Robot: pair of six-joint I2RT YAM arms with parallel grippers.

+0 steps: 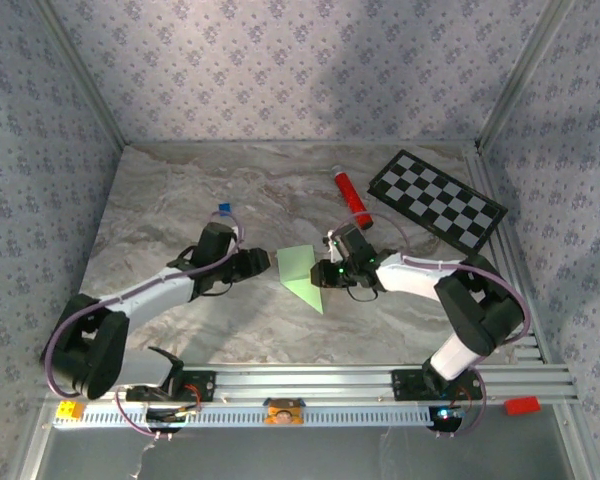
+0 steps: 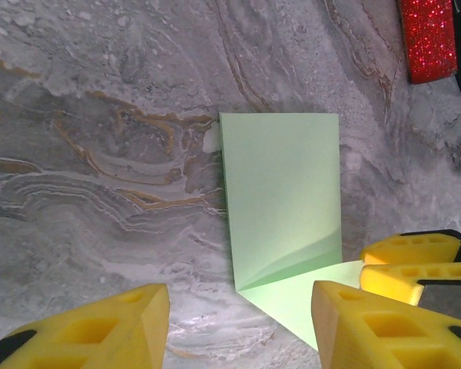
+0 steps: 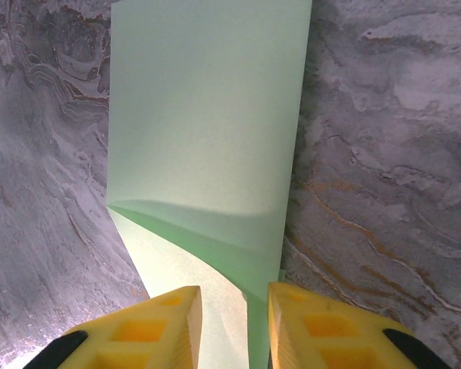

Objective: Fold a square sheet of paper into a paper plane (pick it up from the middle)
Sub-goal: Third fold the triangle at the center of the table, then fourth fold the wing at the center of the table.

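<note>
The square sheet of paper (image 1: 300, 272) is plain pale green and creased. One big panel looks lifted off the table, and a lighter flap bends away from it along the fold. That lower flap runs into the gap between the right gripper (image 3: 232, 296) jaws, which aren't pinching it. The sheet sits just ahead of the left gripper (image 2: 240, 307), whose jaws are about half open.

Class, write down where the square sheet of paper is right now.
In the top view, the square sheet of paper sits mid-table between the left gripper and the right gripper, with the red tube beyond it.
</note>
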